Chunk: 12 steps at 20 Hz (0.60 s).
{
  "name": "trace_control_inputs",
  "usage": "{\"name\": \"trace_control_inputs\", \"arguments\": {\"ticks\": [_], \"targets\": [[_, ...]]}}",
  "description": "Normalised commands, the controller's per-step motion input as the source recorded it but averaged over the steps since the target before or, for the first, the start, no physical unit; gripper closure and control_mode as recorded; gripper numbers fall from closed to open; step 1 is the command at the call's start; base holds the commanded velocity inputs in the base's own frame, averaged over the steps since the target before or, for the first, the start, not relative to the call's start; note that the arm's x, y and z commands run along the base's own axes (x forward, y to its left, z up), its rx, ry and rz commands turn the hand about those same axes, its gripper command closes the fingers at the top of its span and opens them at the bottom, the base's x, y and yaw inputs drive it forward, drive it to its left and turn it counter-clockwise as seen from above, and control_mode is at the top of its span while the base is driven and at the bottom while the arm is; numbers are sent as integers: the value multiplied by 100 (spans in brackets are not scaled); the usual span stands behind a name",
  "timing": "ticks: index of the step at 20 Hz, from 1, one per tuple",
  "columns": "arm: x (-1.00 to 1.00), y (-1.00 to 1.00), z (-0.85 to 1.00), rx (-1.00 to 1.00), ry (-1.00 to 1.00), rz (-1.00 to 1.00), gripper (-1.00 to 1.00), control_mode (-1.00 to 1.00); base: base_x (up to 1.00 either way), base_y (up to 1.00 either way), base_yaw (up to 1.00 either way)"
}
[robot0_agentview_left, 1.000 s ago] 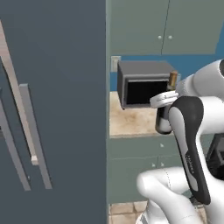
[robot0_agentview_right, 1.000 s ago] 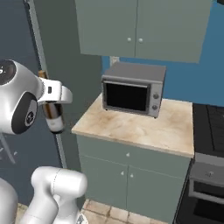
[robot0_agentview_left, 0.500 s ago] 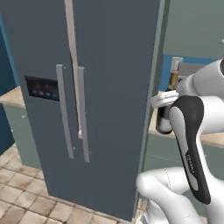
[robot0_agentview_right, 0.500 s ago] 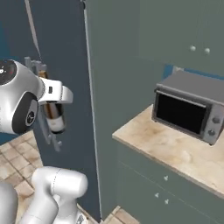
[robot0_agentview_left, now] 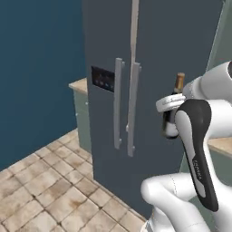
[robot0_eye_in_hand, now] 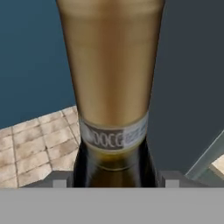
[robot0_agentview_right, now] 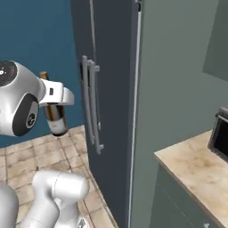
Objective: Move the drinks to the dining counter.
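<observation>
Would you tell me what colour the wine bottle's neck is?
Tan gold on the wine bottle, clearest in the hand view.

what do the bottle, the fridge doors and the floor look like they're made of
The wine bottle looks like dark glossy glass, with a tan, foil-like sleeve on its neck and a pale paper-like band. The gripper holds it upright. The fridge doors look like matte dark grey painted metal, with lighter grey bar handles, probably brushed metal. The floor looks like beige stone or ceramic tile, going by its grout lines.
</observation>
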Motion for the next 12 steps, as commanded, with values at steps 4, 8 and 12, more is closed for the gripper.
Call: {"name": "trace_control_inputs", "arguments": {"ticks": [4,8,12], "targets": [[0,0,0,0,0,0,100,100,-6,6,58],[0,0,0,0,0,0,100,100,-27,14,55],[0,0,0,0,0,0,100,100,-29,7,52]]}}
